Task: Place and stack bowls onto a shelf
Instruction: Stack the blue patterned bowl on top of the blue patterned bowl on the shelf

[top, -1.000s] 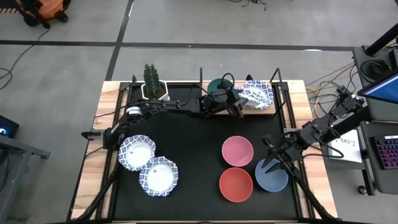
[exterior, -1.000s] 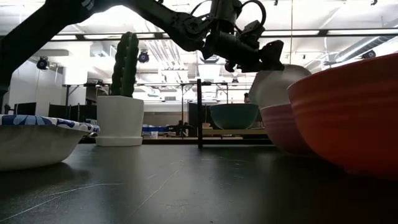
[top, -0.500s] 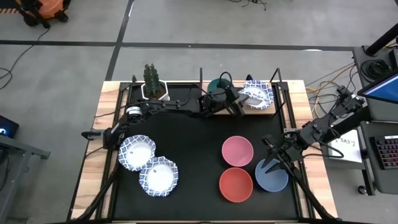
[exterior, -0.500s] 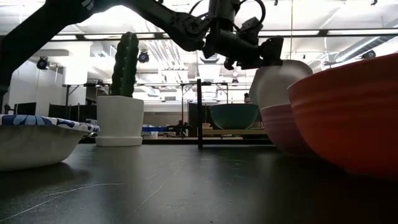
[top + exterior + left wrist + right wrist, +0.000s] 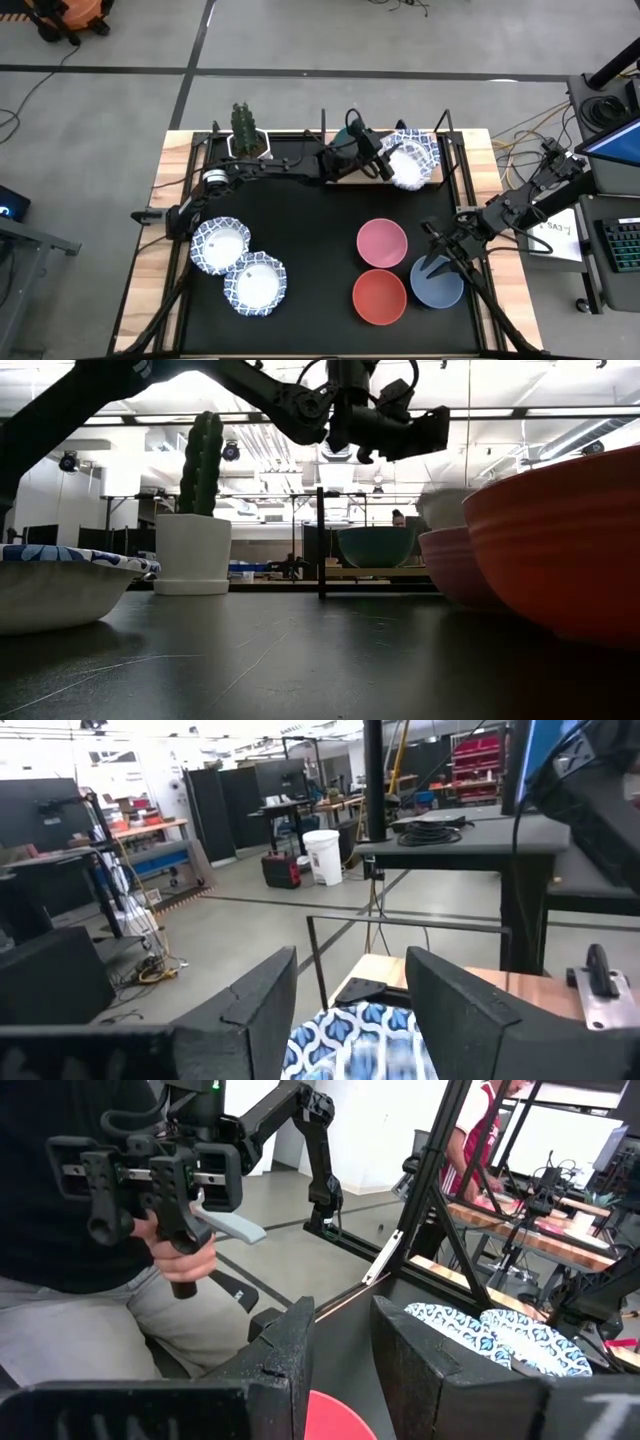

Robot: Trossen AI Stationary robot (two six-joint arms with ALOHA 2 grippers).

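Five bowls wait on the counter: two patterned ones at 8 o'clock and the pink bowl, red bowl and blue bowl grouped at 4 to 5 o'clock. On the shelf, at the counter's 12 o'clock edge, you have the green bowl at its 9 o'clock end and a patterned bowl at its 3 o'clock end.

Your left end effector hangs over the shelf just beside that patterned bowl. Its fingers stand apart, and the low view shows it above the rim, not touching. I judge this placement done and the step in hand to be clearing away.

Next, lift straight up before you swing back toward 6 o'clock, then fetch another bowl to nest in a matching one.

Mind the thin black posts at the shelf's corners and middle: the arm lies between them, so a sideways sweep could snag one. The cactus pot stands at 11 o'clock, near the left arm's path. Open room lies across the counter's middle.

Your right end effector waits over the blue bowl's 12 o'clock rim, fingers a little apart, with nothing showing between them.
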